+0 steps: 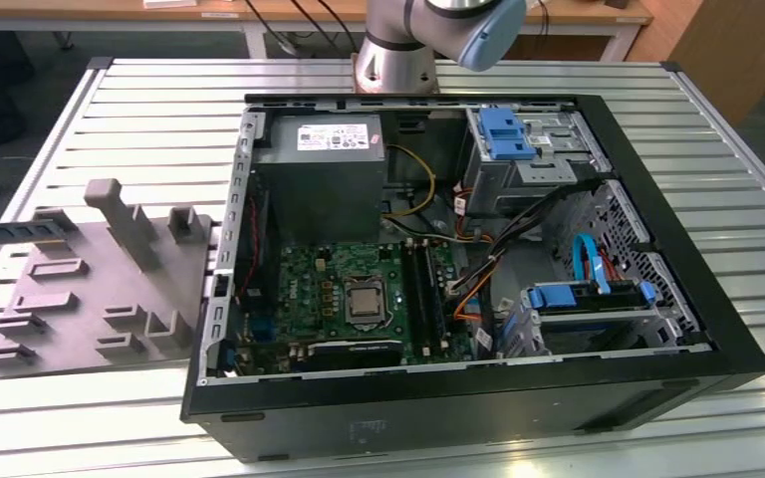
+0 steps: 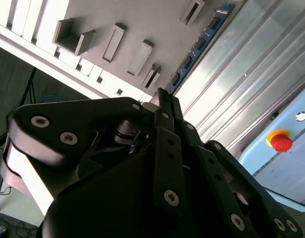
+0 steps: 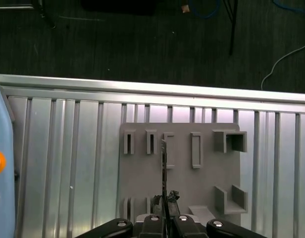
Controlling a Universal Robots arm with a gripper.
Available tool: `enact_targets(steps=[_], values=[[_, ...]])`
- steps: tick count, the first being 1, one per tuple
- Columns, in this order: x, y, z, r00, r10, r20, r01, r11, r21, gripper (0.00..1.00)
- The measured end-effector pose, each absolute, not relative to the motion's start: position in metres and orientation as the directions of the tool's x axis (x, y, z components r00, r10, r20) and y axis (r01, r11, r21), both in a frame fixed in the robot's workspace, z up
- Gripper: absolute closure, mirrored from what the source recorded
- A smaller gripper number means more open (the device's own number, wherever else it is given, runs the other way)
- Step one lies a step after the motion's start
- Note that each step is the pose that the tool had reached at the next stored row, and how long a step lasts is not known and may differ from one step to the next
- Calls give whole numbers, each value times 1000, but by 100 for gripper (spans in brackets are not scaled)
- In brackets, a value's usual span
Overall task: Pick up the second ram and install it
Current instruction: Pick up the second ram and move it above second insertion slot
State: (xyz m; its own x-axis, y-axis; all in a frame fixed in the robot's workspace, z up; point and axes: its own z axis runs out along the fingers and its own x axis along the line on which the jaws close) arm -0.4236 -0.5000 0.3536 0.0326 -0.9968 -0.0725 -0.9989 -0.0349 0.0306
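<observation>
In the second wrist view I see my black end effector (image 2: 162, 96) clamped on one end of the long, flat blue-green second ram stick (image 2: 199, 44), held well above the grey slotted holder plate (image 2: 142, 15) on the ribbed metal counter (image 2: 256, 59), probably leaving its contact edge free.

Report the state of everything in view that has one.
pincer: shut on the second ram.
second ram: gripped at one end, clear of the holder, not installed.
grey holder: on the table, visible slots empty.
computer case: lying on its side, open, motherboard exposed.
</observation>
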Motion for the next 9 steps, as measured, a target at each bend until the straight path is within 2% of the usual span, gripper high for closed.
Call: enact_targets(steps=[9], values=[[-424,-500,378,32,-997,-72,-999,-35,31,87]])
